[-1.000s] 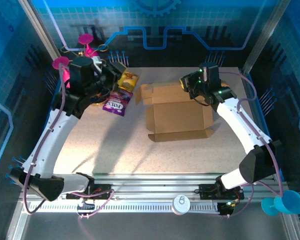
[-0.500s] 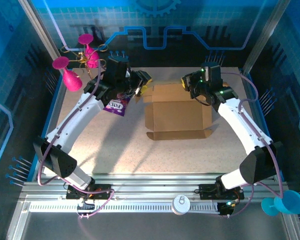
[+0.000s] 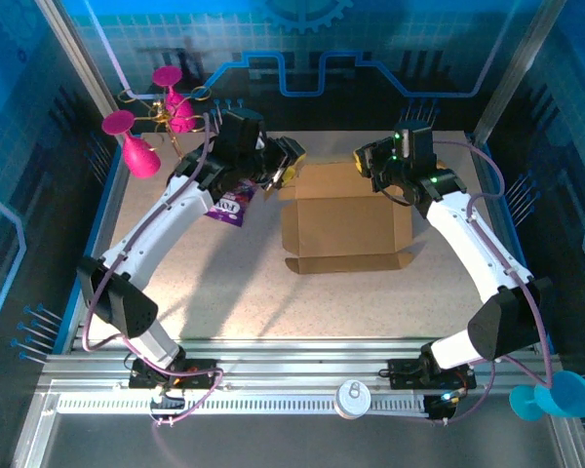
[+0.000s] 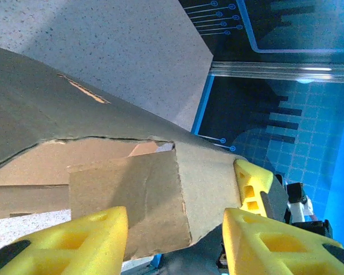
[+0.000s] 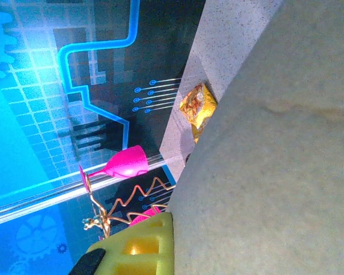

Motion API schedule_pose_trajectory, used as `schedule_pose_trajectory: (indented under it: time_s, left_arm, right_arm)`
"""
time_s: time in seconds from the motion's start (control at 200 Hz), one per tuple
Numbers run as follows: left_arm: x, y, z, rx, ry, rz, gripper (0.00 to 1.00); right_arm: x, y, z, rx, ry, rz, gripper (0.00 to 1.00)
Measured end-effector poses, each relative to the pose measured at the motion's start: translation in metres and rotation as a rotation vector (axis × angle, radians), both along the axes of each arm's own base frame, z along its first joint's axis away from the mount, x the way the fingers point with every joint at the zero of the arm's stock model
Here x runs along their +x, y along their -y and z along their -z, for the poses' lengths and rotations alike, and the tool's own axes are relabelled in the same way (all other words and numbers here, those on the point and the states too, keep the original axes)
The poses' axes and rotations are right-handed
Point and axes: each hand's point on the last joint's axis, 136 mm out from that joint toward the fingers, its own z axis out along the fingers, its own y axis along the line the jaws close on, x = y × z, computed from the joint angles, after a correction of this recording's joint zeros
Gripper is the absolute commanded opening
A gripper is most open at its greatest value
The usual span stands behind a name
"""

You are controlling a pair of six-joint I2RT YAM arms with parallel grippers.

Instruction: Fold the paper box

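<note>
The paper box [image 3: 346, 224] is lying toward the back of the bench [image 3: 224, 292], roughly midway between the two arms. Its brown panel is facing up and its flaps are spreading out at the near edge and the far left corner.

The left arm [image 3: 166, 224] is reaching across to that far left corner. From its wrist camera, the left jaws are standing released, the yellow fingers [image 4: 97, 235] parted on either side of a cardboard flap [image 4: 132, 200] without pinching it. A gap is showing between the flap's edge and the other finger.

The right arm [image 3: 468, 234] is bending in to the box's far right corner. The right jaws are clenched there, and they seem to be grasping the cardboard wall, which is pressing right up against one yellow finger [image 5: 137, 246].

A purple snack packet [image 3: 229, 203] is sitting on the bench just left of the box, under the left arm. A yellow packet [image 5: 196, 106] is lying near the back edge, and pink goblets [image 3: 141, 156] are standing beyond the far left corner.
</note>
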Motion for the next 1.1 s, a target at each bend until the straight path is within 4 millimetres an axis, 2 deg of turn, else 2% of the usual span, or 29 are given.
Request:
schedule_pose_trajectory:
  time_s: [0.23, 0.545, 0.685, 0.971, 1.031, 1.096]
  left_arm:
    - [-0.003, 0.005, -0.010, 0.001, 0.030, 0.022, 0.51]
    - [0.000, 0.008, -0.001, 0.006, 0.008, 0.030, 0.51]
    - [0.002, 0.011, 0.002, -0.001, -0.001, 0.034, 0.47]
    - [0.010, 0.017, 0.009, -0.020, -0.012, 0.029, 0.33]
    - [0.011, 0.018, 0.010, -0.023, -0.016, 0.026, 0.26]
    - [0.012, 0.019, 0.011, -0.027, -0.022, 0.021, 0.13]
  right_arm:
    - [-0.002, 0.000, 0.006, -0.001, -0.013, -0.003, 0.00]
    - [-0.002, 0.000, 0.009, 0.004, -0.021, 0.000, 0.00]
    - [-0.002, -0.001, 0.009, 0.015, -0.024, 0.003, 0.00]
    - [0.001, -0.002, 0.007, 0.030, -0.013, 0.009, 0.00]
    - [0.001, -0.002, 0.006, 0.031, -0.010, 0.010, 0.00]
    - [0.001, -0.002, 0.006, 0.033, -0.012, 0.011, 0.00]
